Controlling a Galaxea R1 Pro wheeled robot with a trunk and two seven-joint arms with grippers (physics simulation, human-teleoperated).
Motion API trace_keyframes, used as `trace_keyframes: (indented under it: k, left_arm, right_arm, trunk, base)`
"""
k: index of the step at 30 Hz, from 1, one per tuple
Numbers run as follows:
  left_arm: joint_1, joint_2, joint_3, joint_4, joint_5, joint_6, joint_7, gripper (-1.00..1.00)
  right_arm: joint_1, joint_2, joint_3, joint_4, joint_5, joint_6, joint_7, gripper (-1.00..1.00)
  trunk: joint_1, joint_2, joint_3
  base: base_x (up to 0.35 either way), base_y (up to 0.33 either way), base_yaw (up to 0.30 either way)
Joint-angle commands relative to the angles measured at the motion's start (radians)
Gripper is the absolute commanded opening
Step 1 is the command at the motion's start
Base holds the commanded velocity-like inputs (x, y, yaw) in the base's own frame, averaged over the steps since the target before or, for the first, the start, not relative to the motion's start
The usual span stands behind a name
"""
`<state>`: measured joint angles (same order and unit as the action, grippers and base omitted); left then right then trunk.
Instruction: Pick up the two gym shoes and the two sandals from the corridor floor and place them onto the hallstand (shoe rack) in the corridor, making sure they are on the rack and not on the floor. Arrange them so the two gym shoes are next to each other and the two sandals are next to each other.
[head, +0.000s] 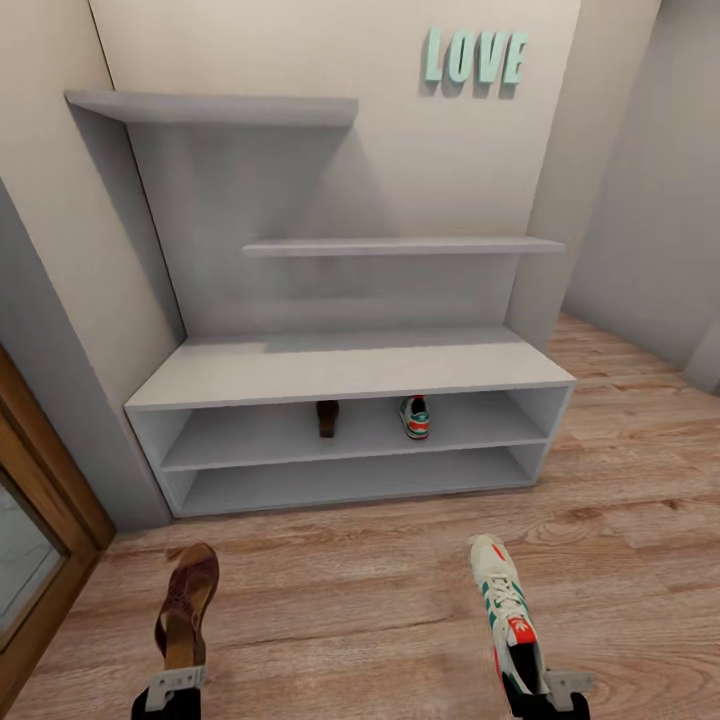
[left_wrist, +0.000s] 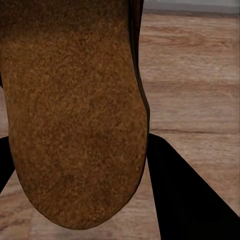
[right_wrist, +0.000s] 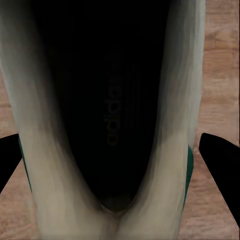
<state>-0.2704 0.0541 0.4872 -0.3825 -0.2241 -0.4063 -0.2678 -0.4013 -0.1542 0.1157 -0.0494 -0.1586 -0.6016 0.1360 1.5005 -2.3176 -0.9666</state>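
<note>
While held at frame bottom, sandal (head: 186, 605) clamped in left gripper (head: 176, 684), sneaker (head: 508, 610) in right gripper (head: 545, 688), rack (head: 350, 368) mid-frame, upper tier holding second sandal (head: 327, 417) and sneaker (head: 415, 417), both part-hidden.

beige wall (head: 330, 50) (mint "love" letters (head: 475, 57)), grey wall shelves (head: 215, 107).

Even, soft, bright light; faint shadows under wall shelves (head: 400, 246) and inside hallstand (head: 350, 370). Head view sharp. Both wrist views blurred, close-up; shoe interior (right_wrist: 107, 100) dark.

Head camera overlooks the hallstand (head: 350, 370); wrist cameras sit close above floor (head: 380, 600).
</note>
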Motion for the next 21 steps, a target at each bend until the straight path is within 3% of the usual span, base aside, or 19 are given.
trace_keyframes:
  k: [1, 7, 9, 14, 21]
  left_arm:
    - [-0.002, -0.001, 0.009, 0.0, -0.013, -0.002, -0.004, -1.0]
    - [-0.058, -0.005, 0.008, -0.011, -0.031, 0.078, 0.001, -1.0]
    - [-0.107, -0.007, 0.008, -0.012, -0.047, 0.147, 0.018, -1.0]
    - [-0.22, -0.02, 0.004, -0.013, -0.104, 0.28, 0.076, -1.0]
    - [-0.368, -0.057, -0.03, -0.013, -0.204, 0.441, 0.152, -1.0]
  right_arm:
    - [-0.001, -0.004, 0.014, 0.001, -0.008, -0.003, -0.008, -1.0]
    - [-0.001, -0.024, -0.024, -0.001, -0.009, 0.0, -0.163, -1.0]
    - [-0.001, -0.027, -0.063, -0.001, -0.009, 0.0, -0.211, -1.0]
    - [-0.001, -0.035, -0.122, -0.001, -0.008, 0.002, -0.24, -1.0]
    - [-0.001, -0.036, -0.133, -0.003, -0.005, 0.003, -0.24, -1.0]
  trunk:
    - [0.0, 0.0, -0.001]
    - [0.0, 0.0, -0.001]
    - [0.0, 0.0, -0.001]
    - [0.0, 0.0, -0.001]
    - [0.0, 0.0, -0.001]
  base:
    - [0.0, 0.0, 0.0]
    - [0.0, 0.0, 0.0]
    - [0.0, 0.0, 0.0]
    - [0.0, 0.0, 0.0]
    - [0.0, 0.0, 0.0]
